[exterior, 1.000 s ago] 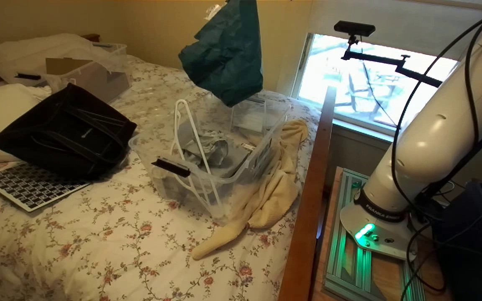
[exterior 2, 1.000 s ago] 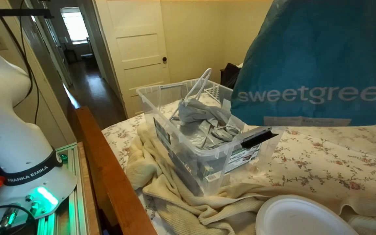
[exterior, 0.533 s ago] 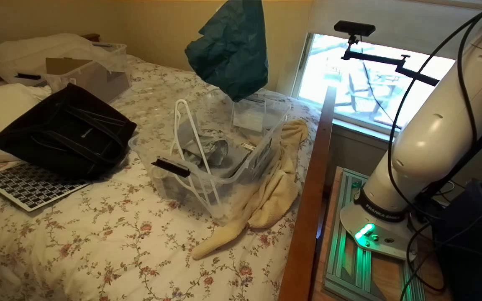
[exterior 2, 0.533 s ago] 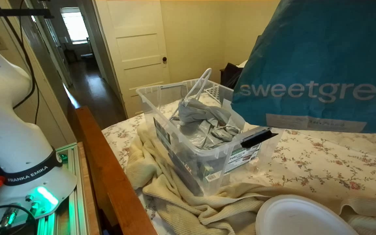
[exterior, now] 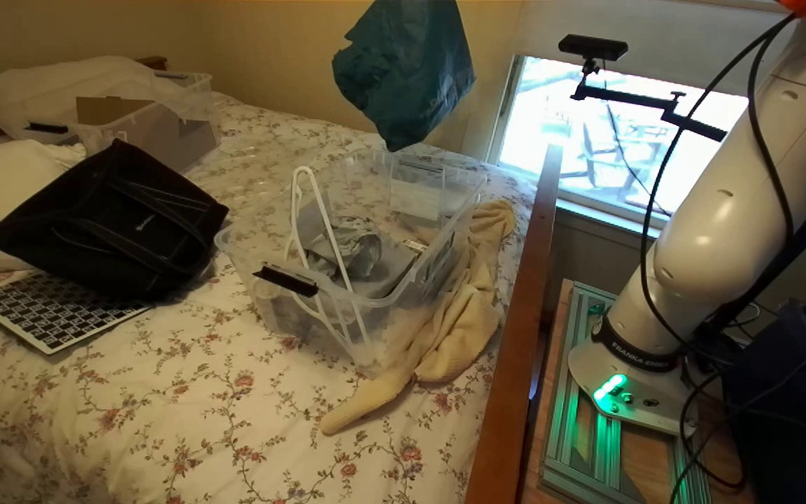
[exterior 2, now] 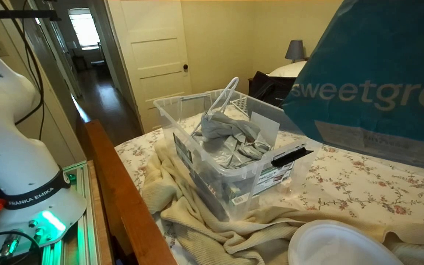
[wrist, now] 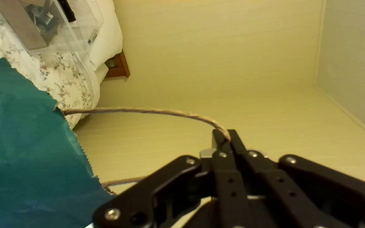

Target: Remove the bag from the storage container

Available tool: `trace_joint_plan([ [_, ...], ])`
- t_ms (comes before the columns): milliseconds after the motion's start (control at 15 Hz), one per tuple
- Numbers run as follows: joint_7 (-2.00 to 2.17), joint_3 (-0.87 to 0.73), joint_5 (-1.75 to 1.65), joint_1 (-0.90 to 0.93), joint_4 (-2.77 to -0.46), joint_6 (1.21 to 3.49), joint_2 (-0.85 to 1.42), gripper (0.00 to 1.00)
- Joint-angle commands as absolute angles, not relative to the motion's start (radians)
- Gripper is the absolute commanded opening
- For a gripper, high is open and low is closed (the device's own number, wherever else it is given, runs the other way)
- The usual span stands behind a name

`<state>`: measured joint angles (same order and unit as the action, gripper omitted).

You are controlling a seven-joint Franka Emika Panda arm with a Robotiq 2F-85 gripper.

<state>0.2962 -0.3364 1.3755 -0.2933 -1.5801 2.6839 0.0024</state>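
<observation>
My gripper (wrist: 228,136) is closed. In the wrist view its fingers (wrist: 237,142) meet at the tips, clamping the twisted cord handle (wrist: 144,110) of the teal paper bag (wrist: 27,148). A second length of cord (wrist: 122,181) leaves the bag's jagged top edge and passes out of sight behind the gripper; I cannot tell whether it is clamped too.

Bag position: suspended in the air, outside the clear plastic storage container (exterior 2: 217,165). It hangs tilted, one bottom corner lowest, and runs past the frame edge in both exterior views. In an exterior view I read part of the pale lettering (exterior 2: 351,92), "sweetgre", with a light label (exterior 2: 377,143) below it.

The storage container stands on the floral bedspread (exterior: 200,413). It holds a crumpled gray plastic bag (exterior 2: 234,141). A white looped bar (exterior: 334,240) rises above its rim. A black latch (exterior 2: 291,157) is fitted at one end. A cream knit blanket (exterior 2: 182,221) lies bunched along its side; near that is a white dish (exterior 2: 339,243), partly out of frame.

In an exterior view a black tote bag (exterior: 105,224) partly covers a checkered board (exterior: 53,315). My robot arm (exterior: 718,238) is mounted beside the wooden bed rail (exterior: 515,378); its base light (exterior: 611,387) shows green.
</observation>
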Motion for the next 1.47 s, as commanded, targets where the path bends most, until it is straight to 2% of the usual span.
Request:
trace_joint_plan([
  [0, 0.312, -0.334, 1.439, -0.313, -1.464, 2.731, 0.065, 0.01],
  [400, 0.303, -0.34, 1.476, -0.331, -1.434, 2.759, 0.13, 0.01],
  [1400, 0.298, -0.346, 1.538, -0.36, -1.611, 2.738, 0.138, 0.01],
])
